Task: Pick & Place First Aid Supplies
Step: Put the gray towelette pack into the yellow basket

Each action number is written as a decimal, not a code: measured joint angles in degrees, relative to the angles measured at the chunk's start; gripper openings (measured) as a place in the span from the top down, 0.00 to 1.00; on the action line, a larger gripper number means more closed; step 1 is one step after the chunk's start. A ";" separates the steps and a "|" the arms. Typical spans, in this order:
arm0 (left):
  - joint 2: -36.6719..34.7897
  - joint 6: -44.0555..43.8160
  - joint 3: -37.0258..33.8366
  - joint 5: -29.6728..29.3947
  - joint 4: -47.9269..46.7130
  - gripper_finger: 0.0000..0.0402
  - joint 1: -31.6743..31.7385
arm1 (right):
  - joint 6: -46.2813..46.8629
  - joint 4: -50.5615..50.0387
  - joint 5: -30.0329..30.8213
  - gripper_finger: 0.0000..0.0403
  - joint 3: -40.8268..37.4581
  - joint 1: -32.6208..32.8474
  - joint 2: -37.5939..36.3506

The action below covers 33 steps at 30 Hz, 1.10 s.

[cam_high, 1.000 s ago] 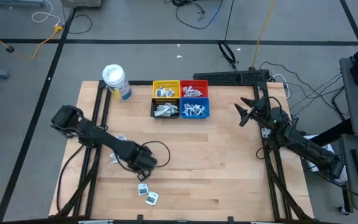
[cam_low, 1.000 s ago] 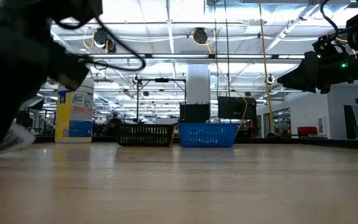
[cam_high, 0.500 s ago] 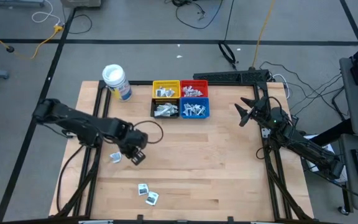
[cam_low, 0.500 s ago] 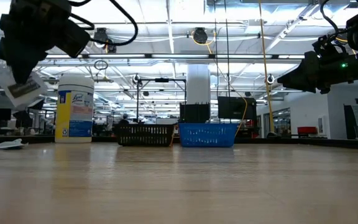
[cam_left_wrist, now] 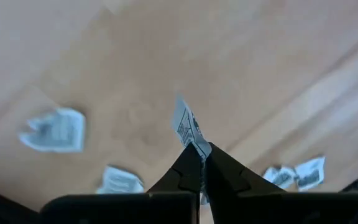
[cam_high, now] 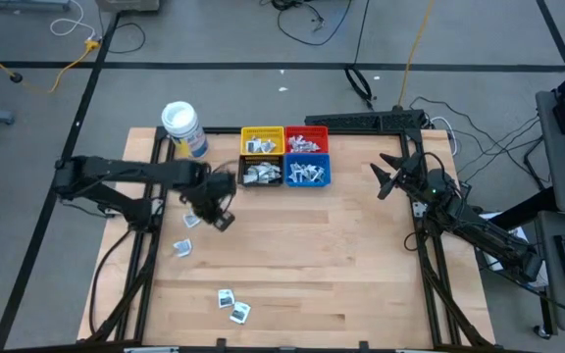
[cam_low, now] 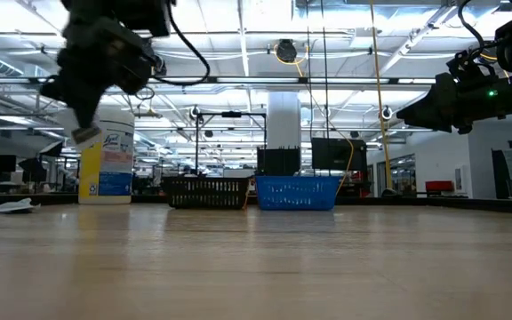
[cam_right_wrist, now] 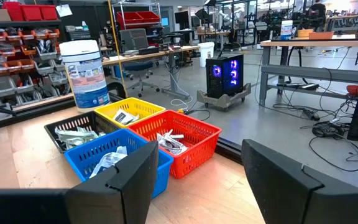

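bins (cam_high: 284,157): 4 | jar (cam_high: 182,127): 1 | loose packets (cam_high: 182,247): 5

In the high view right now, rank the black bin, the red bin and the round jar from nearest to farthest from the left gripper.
1. Black bin, just right of the left gripper, toward the table's back.
2. Round jar, at the back left corner.
3. Red bin, back row, farther right.
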 joint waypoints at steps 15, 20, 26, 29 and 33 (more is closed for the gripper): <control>21.66 24.94 22.53 1.30 -9.34 0.98 27.60 | 0.01 0.01 0.00 0.43 0.01 -0.01 0.00; 30.39 29.67 34.17 1.28 -12.31 0.98 32.80 | 0.00 0.01 0.00 0.43 0.02 -0.02 0.00; 40.34 33.46 48.43 1.22 -15.01 0.99 36.96 | 0.01 0.01 0.00 0.43 0.02 -0.01 0.00; 44.81 34.75 54.58 1.19 -15.20 0.98 38.37 | 0.00 0.00 0.00 0.43 0.02 -0.02 0.00; 50.80 36.66 60.97 0.26 -15.39 0.99 39.30 | 0.02 0.00 0.00 0.43 0.00 -0.01 -0.01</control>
